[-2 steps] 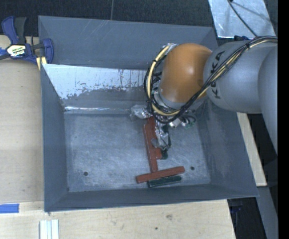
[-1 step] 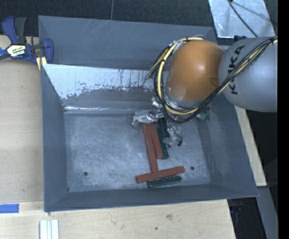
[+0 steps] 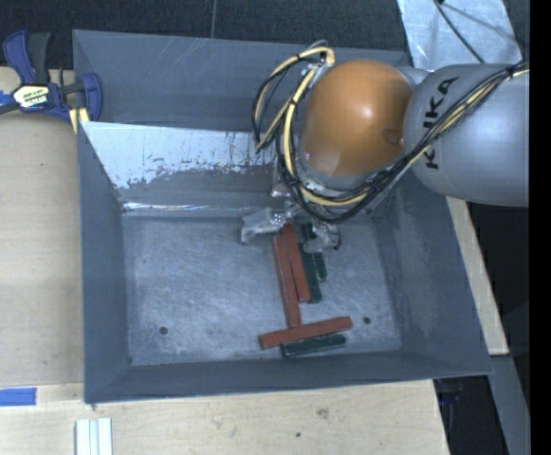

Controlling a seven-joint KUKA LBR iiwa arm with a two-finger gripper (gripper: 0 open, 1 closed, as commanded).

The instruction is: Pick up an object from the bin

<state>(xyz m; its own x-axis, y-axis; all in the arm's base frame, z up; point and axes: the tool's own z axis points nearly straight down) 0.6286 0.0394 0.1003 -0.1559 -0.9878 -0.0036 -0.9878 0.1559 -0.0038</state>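
Note:
A red-brown T-shaped tool (image 3: 294, 287) lies in the middle right of the bin. Its long handle runs from under the wrist down to a crossbar (image 3: 305, 332) near the front wall. Dark green strips run along the handle's right side and under the crossbar. My gripper (image 3: 292, 231) sits low over the handle's upper end, below the orange dome. It is open: one metal fingertip (image 3: 259, 227) shows left of the handle and the other (image 3: 324, 238) right of it. The handle's top end lies between them, and I cannot tell if either finger touches it.
The arm and its cables reach in from the right and cover the bin's back right part. The bin's sloped back wall rises just behind the gripper.

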